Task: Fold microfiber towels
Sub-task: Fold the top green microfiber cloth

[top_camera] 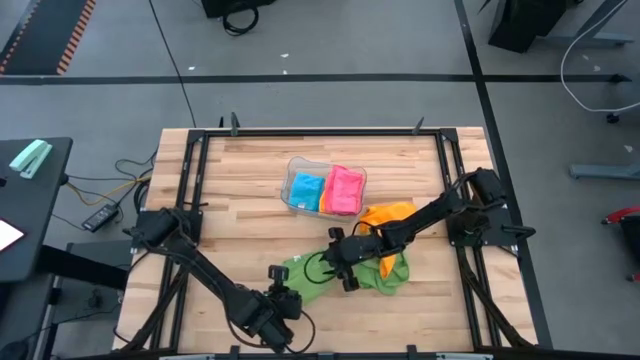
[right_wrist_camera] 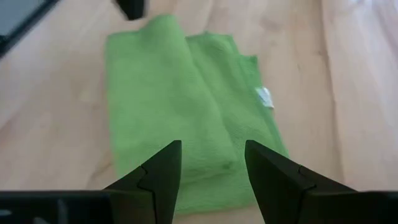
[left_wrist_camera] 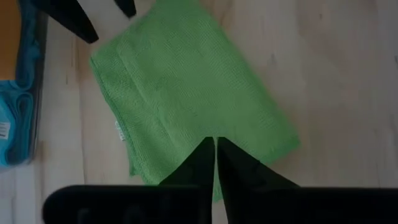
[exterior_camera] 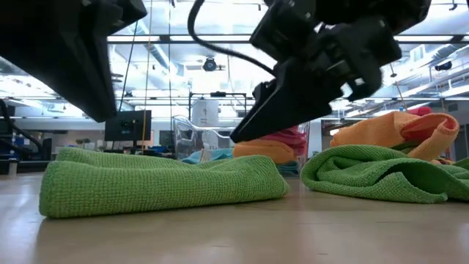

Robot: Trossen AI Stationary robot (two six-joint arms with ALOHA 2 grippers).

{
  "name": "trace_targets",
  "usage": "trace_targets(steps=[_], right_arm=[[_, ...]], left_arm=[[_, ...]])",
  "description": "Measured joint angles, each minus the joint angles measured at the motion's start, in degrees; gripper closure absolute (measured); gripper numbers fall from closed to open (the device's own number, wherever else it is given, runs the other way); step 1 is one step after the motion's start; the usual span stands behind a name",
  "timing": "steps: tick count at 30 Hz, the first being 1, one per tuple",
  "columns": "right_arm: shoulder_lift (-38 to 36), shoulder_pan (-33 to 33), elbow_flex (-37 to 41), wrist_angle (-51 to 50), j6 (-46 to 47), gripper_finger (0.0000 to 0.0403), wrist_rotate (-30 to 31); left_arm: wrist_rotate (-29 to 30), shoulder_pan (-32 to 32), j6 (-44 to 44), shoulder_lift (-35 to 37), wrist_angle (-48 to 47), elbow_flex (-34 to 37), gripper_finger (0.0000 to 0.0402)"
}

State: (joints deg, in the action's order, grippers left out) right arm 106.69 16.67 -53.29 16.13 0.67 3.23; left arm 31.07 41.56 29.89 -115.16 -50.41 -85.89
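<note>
Left gripper (left_wrist_camera: 215,146) clenched, empty, over the folded green towel (left_wrist_camera: 186,93). Right gripper (right_wrist_camera: 211,158) released above it. Square the edges before lifting.

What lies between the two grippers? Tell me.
A folded green towel lies between the shut left gripper and the open right gripper. The high view shows it, and both wrist views confirm it.
</note>
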Motion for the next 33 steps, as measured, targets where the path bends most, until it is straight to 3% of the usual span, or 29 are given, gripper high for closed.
trace_targets(steps=[8, 15, 19, 26, 33], right_arm=[[0.00, 3.12, -1.33, 0.28, -0.32, 0.0217, 2.34], [1.98, -1.00, -2.19, 0.10, 2.60, 0.0217, 0.52], [4.18, -1.65, -3.83, 0.28, 3.15, 0.0217, -0.86], [5.07, -2.02, -5.22, -1.46, 3.86, 0.0217, -1.60], [5.09, -2.56, -5.23, -2.99, 4.59, 0.0217, -1.77]], left_arm=[[0.11, -1.20, 1.79, 0.01, 0.81, -0.04, 0.0358], [-0.58, -3.62, 10.09, 0.01, -0.41, 0.04, 0.0342], [-0.94, -3.84, 9.94, -0.08, -0.71, 0.35, 0.0321], [-2.11, -3.39, 8.60, 2.47, 7.83, 9.85, 0.0301], [-5.28, -3.51, 12.58, 10.23, 13.67, 15.01, 0.0307]])
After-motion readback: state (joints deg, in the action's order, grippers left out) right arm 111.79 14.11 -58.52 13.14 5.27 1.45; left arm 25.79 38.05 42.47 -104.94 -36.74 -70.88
